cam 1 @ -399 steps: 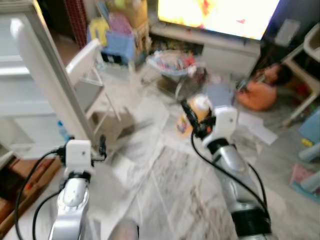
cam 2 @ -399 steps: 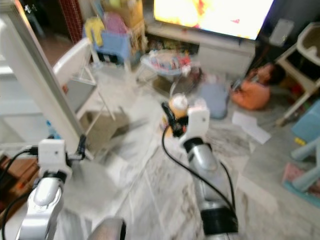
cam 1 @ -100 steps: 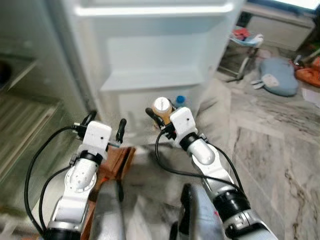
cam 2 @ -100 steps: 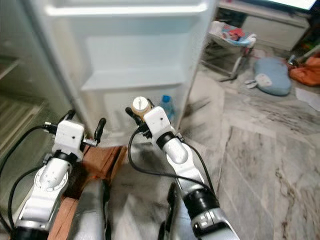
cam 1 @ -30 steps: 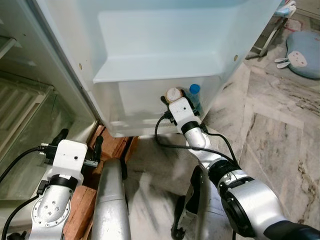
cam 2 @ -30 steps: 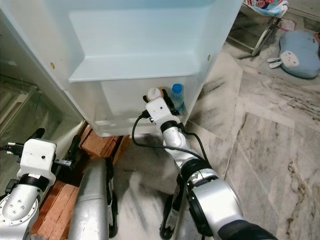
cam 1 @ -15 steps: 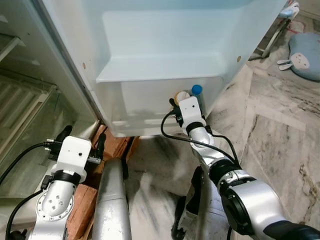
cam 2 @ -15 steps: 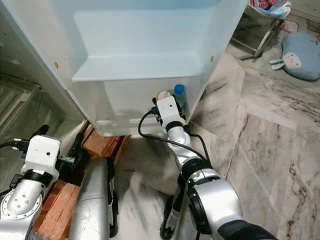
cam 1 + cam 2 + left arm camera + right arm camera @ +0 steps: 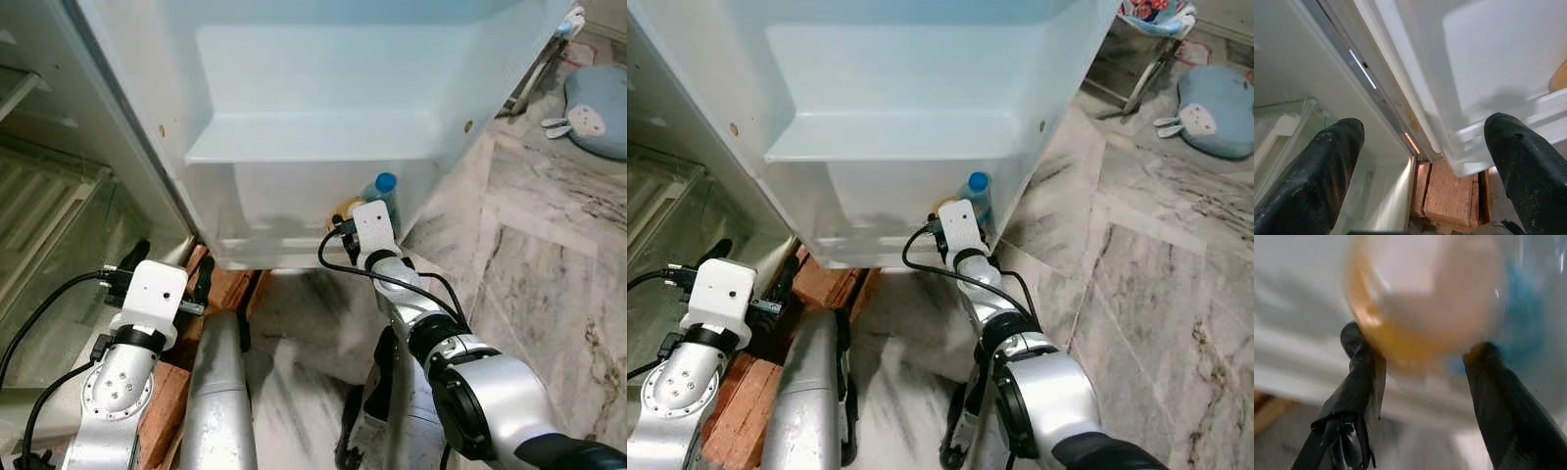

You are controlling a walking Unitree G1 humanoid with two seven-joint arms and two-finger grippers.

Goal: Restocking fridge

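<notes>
Right gripper (image 9: 1420, 382) open at orange bottle (image 9: 1420, 303) inside door bin (image 9: 294, 211). Risk: knocking blue-capped bottle (image 9: 384, 186) alongside. Left gripper (image 9: 1420, 161) apart, idle.

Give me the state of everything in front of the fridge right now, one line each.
Fridge door: open.
Door bin: holding two bottles.
Orange bottle: capped, between the right gripper's fingers, low in the bin.
Blue-capped bottle: upright in the bin, beside the orange one.
Right gripper: open at the orange bottle.
Left gripper: open, empty, near the bricks.
</notes>
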